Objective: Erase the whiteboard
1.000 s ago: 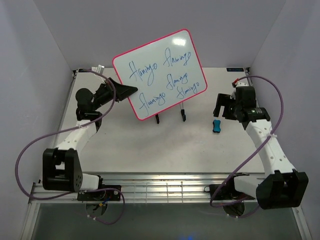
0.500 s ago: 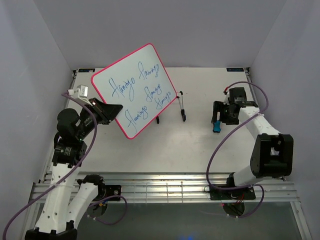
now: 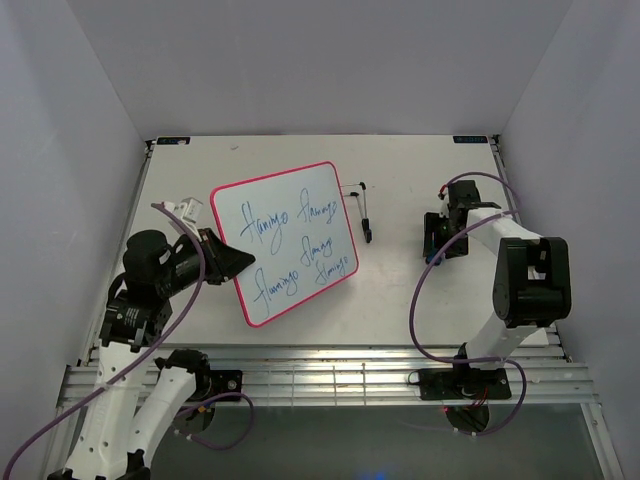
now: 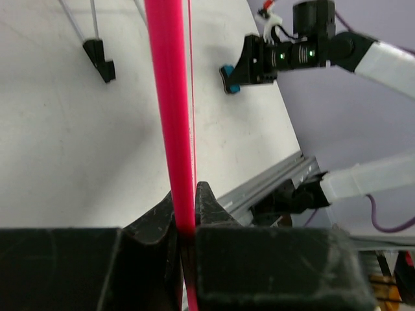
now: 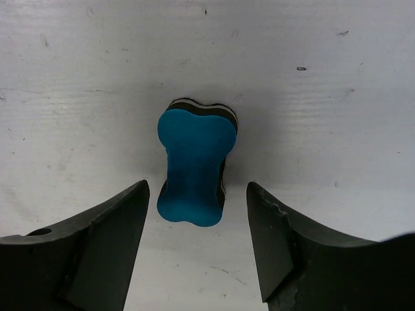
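White worktop (image 3: 400, 300) between pale walls. Over its left half, raised and tilted, whiteboard (image 3: 285, 243) with blue writing unerased, pink frame edge pinched between the fingers of the left hand (image 3: 232, 262). On the right side, well apart from the board, blue bone-shaped eraser (image 5: 193, 165) lying flat, long axis running straight in between the fingers of the right hand (image 5: 198, 188), spread wide on either flank, not touching. Likely next: closing across the eraser's narrow waist, then carrying it leftward to the board.
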### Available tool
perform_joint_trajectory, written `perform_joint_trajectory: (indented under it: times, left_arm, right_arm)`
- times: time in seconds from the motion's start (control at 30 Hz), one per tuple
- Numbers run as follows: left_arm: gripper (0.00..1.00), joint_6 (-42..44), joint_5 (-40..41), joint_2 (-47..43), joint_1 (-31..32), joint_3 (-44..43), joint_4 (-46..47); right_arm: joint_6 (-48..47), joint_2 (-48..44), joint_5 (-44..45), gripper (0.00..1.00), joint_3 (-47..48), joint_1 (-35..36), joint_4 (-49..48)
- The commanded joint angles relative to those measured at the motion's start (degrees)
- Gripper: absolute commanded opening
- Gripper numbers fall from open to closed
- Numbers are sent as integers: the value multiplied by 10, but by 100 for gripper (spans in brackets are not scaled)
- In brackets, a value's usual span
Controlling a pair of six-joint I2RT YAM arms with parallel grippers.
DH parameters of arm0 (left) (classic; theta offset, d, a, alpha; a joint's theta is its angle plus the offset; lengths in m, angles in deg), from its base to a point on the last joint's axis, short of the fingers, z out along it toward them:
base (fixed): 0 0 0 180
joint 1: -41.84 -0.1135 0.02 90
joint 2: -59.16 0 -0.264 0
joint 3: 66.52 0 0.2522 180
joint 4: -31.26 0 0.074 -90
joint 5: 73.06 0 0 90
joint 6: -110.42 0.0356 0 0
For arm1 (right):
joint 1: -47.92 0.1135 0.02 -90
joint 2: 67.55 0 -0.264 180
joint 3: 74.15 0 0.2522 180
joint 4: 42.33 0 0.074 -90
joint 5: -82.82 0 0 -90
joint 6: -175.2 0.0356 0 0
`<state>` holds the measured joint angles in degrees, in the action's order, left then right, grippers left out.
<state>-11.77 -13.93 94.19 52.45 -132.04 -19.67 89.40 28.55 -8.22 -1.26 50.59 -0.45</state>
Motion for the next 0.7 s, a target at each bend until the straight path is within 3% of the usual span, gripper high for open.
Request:
perform_joint_trajectory:
  times: [0.0,0.3,0.67]
  left_arm:
    - [0,16,-74,-7,5,-11,62]
    - [0,49,-127,11,5,-9,35]
    - [0,57,-130,7,5,22,31]
  right_arm:
    - [-6,8,8,67,16,6,-21]
    - [4,28,41,65,28,12,-34]
    - [33,31,55,60,27,15,-51]
